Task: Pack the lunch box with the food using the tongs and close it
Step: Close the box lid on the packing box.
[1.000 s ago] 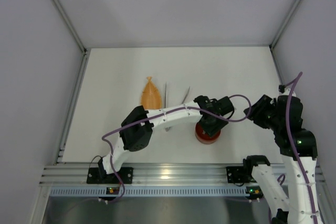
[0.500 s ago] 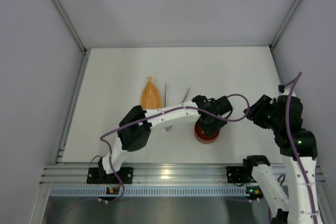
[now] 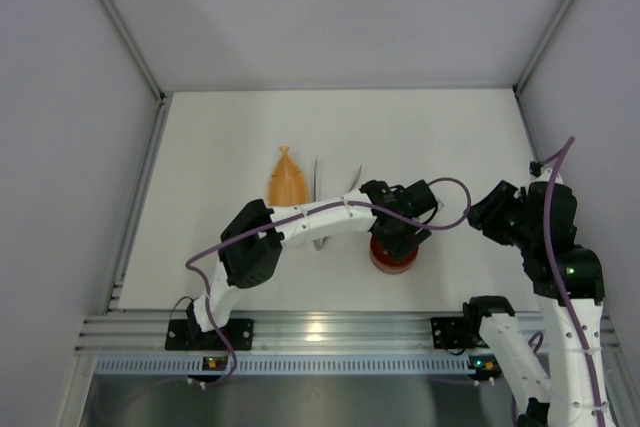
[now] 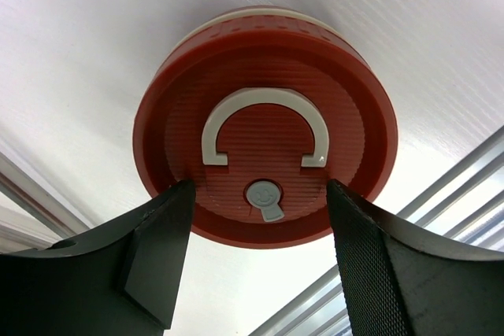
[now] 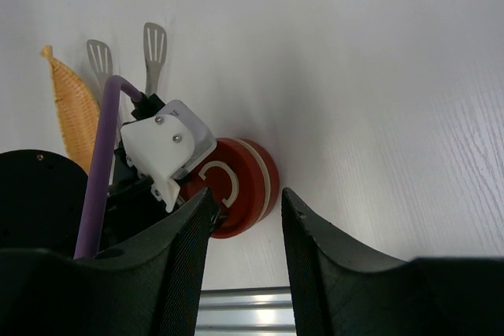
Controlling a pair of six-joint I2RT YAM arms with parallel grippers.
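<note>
The round lunch box (image 3: 393,257) stands near the table's front edge, its red lid (image 4: 264,127) with a white curved mark seated on top. My left gripper (image 4: 260,194) hovers just above the lid, open, with nothing between its fingers. In the right wrist view the lunch box (image 5: 250,182) shows a pale band round its side. My right gripper (image 5: 248,198) hangs open and empty to the right of the box, apart from it. The silver tongs (image 3: 316,179) lie flat on the table behind the left arm. The food is out of view.
An orange mesh bag (image 3: 288,179) lies left of the tongs. Grey walls enclose the table on three sides, and an aluminium rail (image 3: 320,332) runs along the near edge by the arm bases.
The left gripper's jaws have spread wider over the lid and the left arm has shifted slightly left. The right arm has not moved.
</note>
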